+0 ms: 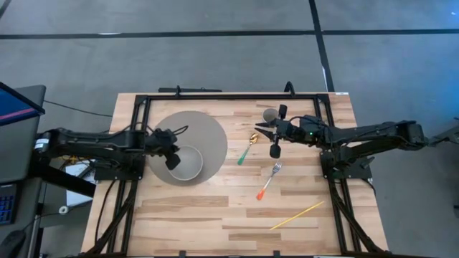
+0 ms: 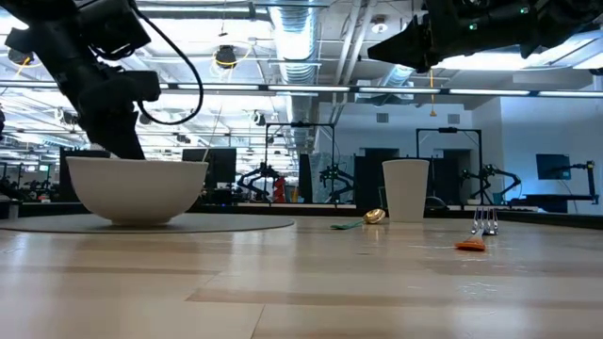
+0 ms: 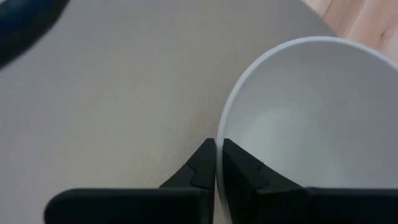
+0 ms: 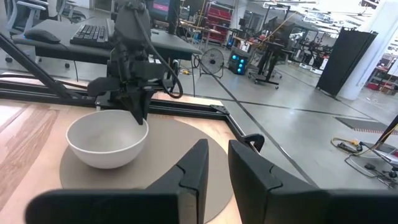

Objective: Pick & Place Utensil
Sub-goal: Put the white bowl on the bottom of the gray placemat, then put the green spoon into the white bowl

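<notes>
From above, the left gripper (image 1: 171,153) sits at the left rim of a white bowl (image 1: 188,164), its fingers pinched on that rim, and the bowl rests on a round grey mat (image 1: 208,129) on the wooden bench (image 1: 215,215). The right gripper (image 1: 262,132) hangs over the bench's far right part, beside a pale cup (image 1: 270,115), with nothing between its fingers. The utensils lie free on the bench: a spoon (image 1: 247,148) with a gold bowl and green handle just right of the mat, a fork (image 1: 267,181) with a silver head and orange handle nearer the middle, and a thin yellow stick (image 1: 296,215) well apart toward the near right edge. At bench height, the left gripper (image 2: 121,141) comes down onto the far side of the bowl (image 2: 138,191), the cup (image 2: 406,190) stands upright, the spoon (image 2: 363,220) lies just left of it and the fork (image 2: 479,234) lies to its right; the right gripper (image 2: 400,45) hovers high above them. The left wrist view shows its two dark fingers (image 3: 200,171) nearly together with the bowl's thin white rim (image 3: 227,118) clamped between them, one finger inside the bowl and one over the grey mat (image 3: 112,93). The right wrist view shows its own fingers (image 4: 194,163) slightly apart and empty, the bowl (image 4: 107,138) on the mat (image 4: 205,140) ahead, and the left gripper (image 4: 138,106) gripping the bowl's rim. No readable writing shows anywhere.
</notes>
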Controlling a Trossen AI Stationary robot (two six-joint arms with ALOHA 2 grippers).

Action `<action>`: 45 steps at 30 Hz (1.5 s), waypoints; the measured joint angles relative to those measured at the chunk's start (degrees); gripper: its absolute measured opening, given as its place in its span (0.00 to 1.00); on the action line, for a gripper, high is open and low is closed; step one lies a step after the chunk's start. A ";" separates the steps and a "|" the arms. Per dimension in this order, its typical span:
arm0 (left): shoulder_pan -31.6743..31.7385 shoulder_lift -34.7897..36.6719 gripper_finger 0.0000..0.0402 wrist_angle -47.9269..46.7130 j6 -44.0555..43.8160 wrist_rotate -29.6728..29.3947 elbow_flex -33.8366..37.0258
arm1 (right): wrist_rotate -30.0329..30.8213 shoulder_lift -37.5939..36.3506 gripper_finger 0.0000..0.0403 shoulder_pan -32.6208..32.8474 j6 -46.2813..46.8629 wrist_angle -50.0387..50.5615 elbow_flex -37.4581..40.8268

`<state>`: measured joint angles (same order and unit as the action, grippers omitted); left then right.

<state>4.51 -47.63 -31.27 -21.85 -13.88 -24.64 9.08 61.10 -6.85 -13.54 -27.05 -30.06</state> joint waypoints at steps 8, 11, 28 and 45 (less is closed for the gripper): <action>0.01 1.87 0.04 -0.18 0.24 -3.39 0.02 | 0.00 0.00 0.14 0.00 0.00 0.00 0.00; 0.00 1.10 0.04 -0.39 0.09 -3.48 0.02 | -0.01 0.00 0.14 0.00 0.00 0.00 0.00; 0.00 -0.53 0.18 -0.96 -0.07 -2.70 0.02 | 0.00 0.00 0.14 -0.07 -9.52 -0.30 0.00; 0.00 -0.33 0.22 -0.89 -0.04 -4.55 0.02 | 0.00 0.00 0.15 -0.02 -6.27 -1.66 0.00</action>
<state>4.51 -47.97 -32.15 -21.89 -18.44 -24.62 9.08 61.10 -6.87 -19.81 -28.71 -30.06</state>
